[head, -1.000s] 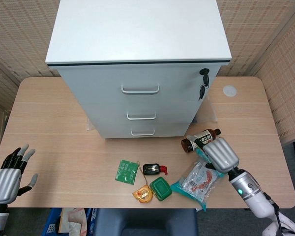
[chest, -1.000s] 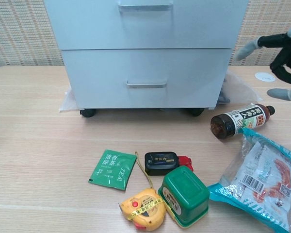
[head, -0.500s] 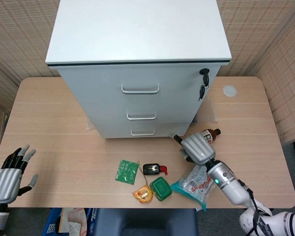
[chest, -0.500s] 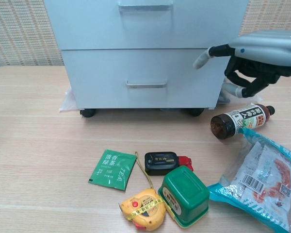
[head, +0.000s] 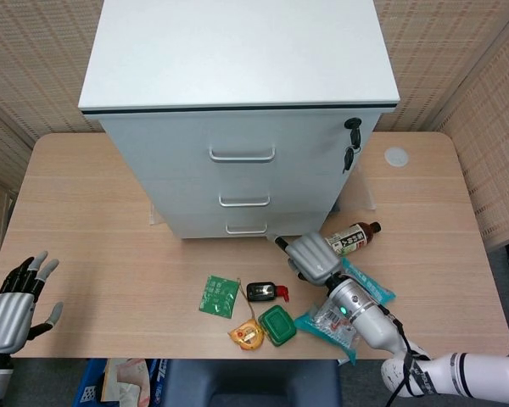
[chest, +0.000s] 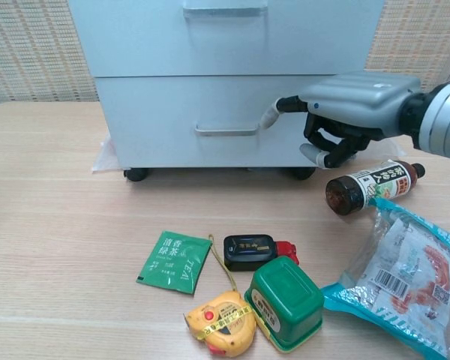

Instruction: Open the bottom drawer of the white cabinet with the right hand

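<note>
The white cabinet point(head: 237, 59) stands at the back of the table with its drawers all closed. In the chest view its bottom drawer point(chest: 165, 120) carries a small metal handle point(chest: 226, 130). My right hand point(chest: 349, 101) hovers in front of that drawer, just right of the handle, with one finger point(chest: 274, 114) stretched toward it and the others curled under the palm, holding nothing. In the head view the right hand point(head: 312, 257) is below the bottom handle point(head: 246, 229). My left hand point(head: 13, 305) hovers at the lower left, fingers spread and empty.
A dark sauce bottle point(chest: 371, 186) lies just below my right hand, with a sausage packet point(chest: 405, 277) nearer me. A green box point(chest: 285, 300), yellow tape measure point(chest: 219, 322), small black bottle with a red cap and tea sachet point(chest: 174, 260) lie in front. Keys point(head: 351, 140) hang from the lock.
My right hand has swung left from the table's right side to the bottom drawer front, close to its handle, and its fingers have curled in. The left hand has barely moved.
</note>
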{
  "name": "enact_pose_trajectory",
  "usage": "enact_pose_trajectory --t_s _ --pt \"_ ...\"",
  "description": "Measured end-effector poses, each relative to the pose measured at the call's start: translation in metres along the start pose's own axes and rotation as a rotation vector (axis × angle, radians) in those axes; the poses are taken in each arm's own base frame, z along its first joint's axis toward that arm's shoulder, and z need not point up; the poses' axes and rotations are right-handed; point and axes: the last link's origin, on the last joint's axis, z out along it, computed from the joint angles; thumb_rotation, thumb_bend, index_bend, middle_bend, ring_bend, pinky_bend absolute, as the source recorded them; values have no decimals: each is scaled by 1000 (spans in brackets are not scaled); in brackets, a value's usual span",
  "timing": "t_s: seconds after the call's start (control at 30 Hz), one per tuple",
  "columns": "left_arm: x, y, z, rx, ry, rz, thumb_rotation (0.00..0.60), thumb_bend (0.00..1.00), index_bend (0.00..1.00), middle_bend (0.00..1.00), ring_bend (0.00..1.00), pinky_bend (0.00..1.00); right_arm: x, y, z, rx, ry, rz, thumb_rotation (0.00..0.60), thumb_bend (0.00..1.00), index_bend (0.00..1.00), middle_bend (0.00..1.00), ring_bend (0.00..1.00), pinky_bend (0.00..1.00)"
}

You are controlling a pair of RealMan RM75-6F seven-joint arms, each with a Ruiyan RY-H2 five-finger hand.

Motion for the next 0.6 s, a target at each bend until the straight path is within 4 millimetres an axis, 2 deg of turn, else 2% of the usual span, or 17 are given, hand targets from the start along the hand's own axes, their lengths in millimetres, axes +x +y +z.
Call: enact_pose_trajectory --t_s 0.2,0.6 --pt "0 -1 0 -2 -1 0 600 359 112 0 31 122 0 -2 8 -11 -2 -2 600 515 110 781 842 885" --pt "-1 -3 1 2 -6 2 600 360 112 0 31 122 0 -11 29 -4 -19 -14 600 515 109 781 842 885"
